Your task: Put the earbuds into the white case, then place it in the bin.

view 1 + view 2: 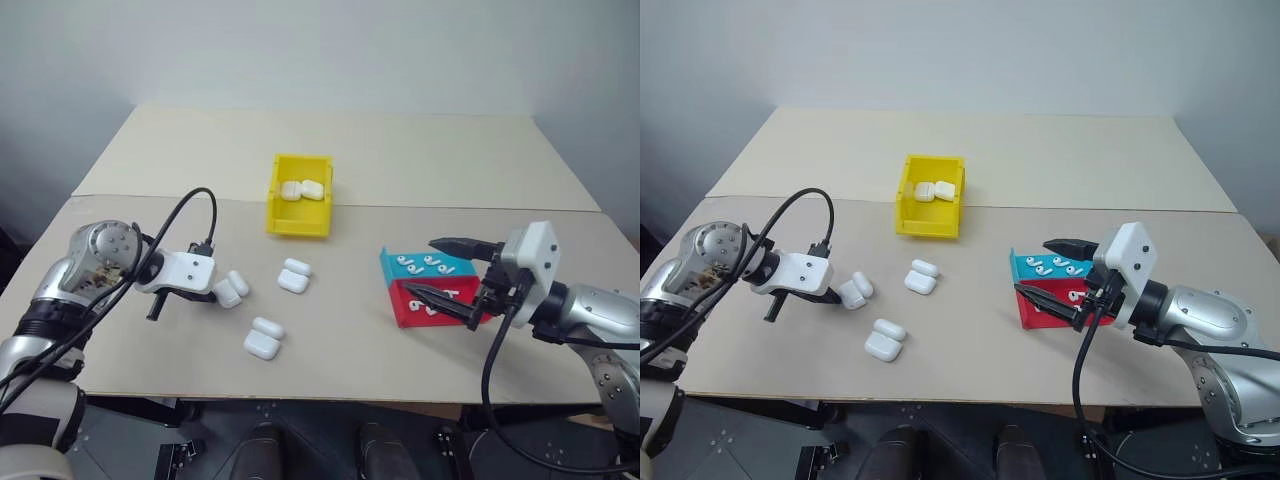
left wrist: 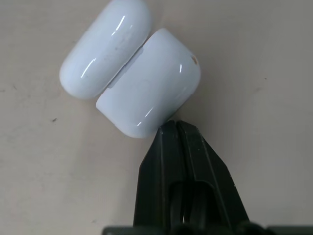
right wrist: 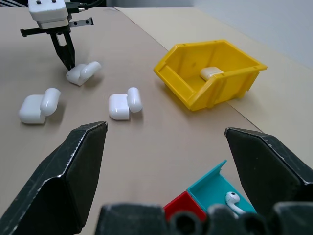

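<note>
Your white case (image 2: pixel 146 88) lies open on the table (image 1: pixel 400 160), lid flung back, at about nine o'clock from the other two open cases (image 1: pixel 294 275) (image 1: pixel 264 338). Your left gripper (image 2: pixel 173 128) has its fingers pinched together, empty, tips touching the case's edge. The bin (image 1: pixel 300 215) sits at twelve o'clock, two cases inside. Earbuds (image 1: pixel 425 264) rest in the teal tray (image 1: pixel 388 266) at three o'clock, beside the red tray (image 1: pixel 405 310). Your right gripper (image 1: pixel 445 270) hangs wide open, empty, over both trays.

At centre frame the white case (image 2: pixel 146 85) is glossy, smooth plastic; the yellow bin (image 1: pixel 300 215) is plastic with a slight sheen; the beige counter (image 1: pixel 400 150) is matt.
</note>
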Motion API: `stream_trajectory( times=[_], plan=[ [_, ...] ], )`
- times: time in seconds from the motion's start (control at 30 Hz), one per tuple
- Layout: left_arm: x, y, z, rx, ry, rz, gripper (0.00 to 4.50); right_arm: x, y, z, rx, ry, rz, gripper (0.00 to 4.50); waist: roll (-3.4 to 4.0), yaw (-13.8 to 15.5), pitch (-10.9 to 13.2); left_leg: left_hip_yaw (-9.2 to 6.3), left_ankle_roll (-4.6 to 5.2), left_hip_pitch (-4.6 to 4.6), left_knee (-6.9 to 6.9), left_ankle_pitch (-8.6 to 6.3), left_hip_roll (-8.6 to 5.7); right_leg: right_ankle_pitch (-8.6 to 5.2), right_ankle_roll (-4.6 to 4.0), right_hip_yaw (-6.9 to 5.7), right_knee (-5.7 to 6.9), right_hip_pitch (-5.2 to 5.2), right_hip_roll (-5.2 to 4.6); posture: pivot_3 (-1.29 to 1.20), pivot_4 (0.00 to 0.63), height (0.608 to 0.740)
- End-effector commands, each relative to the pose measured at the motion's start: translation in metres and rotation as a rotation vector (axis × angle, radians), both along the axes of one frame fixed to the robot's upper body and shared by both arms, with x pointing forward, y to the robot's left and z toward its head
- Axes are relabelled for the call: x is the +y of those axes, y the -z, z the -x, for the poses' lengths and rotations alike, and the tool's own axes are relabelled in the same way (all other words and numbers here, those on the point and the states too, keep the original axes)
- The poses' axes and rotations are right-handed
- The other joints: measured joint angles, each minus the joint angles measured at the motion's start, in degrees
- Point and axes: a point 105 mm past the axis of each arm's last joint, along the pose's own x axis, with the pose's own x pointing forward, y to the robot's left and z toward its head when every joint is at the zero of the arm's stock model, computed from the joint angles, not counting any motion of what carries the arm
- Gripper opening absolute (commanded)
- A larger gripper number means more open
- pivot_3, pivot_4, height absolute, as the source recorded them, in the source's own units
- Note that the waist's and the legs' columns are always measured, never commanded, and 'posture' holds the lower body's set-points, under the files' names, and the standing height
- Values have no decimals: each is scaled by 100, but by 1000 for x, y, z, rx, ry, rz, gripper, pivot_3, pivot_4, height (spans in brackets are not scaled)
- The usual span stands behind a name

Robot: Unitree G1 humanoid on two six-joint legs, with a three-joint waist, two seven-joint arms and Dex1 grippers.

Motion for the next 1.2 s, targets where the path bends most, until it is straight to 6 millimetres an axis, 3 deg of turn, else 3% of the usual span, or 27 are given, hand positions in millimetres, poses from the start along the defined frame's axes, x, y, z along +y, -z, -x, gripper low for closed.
stream_trajectory(
  times=[0.03, 0.43, 0.63, 0.77, 1.07, 1.2],
  plan=[
    [0, -4, -11, -60, -19, -7, 47, 2, -15, 4, -81, -5, 10, 4500, 0, 6, 0, 0, 0, 0, 2, 0, 0, 1, 1, 0, 0, 1, 0, 0, 150, 740],
    [-6, -14, -20, -100, 3, -3, 47, 4, -14, 8, -76, -3, 3, 4500, -1, 3, 0, -2, 1, -4, 6, 1, 0, 4, 4, 0, -1, 1, 0, 0, 150, 740],
    [4, -41, -15, -62, -33, -37, 47, 2, -13, 10, -69, -3, 5, 4500, -2, -19, 1, -1, 1, -16, 6, 1, 0, 4, 5, 0, -3, -11, 1, 0, 150, 740],
    [-4, -61, -9, -45, 24, 8, 47, 4, -12, 9, -64, -14, 1, 4500, -2, -18, 1, -2, 1, -21, 6, 0, 0, 3, 5, -1, -7, -12, 0, 0, 150, 740],
    [-23, -82, -3, -30, 111, 40, 47, 8, -10, 8, -58, -29, -4, 4500, -2, -21, 1, -4, 2, -21, 8, 0, 0, 3, 5, -1, -7, -11, 0, 0, 150, 740],
    [-26, -84, 0, 3, 110, 18, 914, 7, -9, 11, -55, -27, -3, 4500, -2, -27, 1, -4, 2, -23, 8, 0, 0, 3, 5, -1, -8, -13, 1, 0, 150, 740]
  ],
)
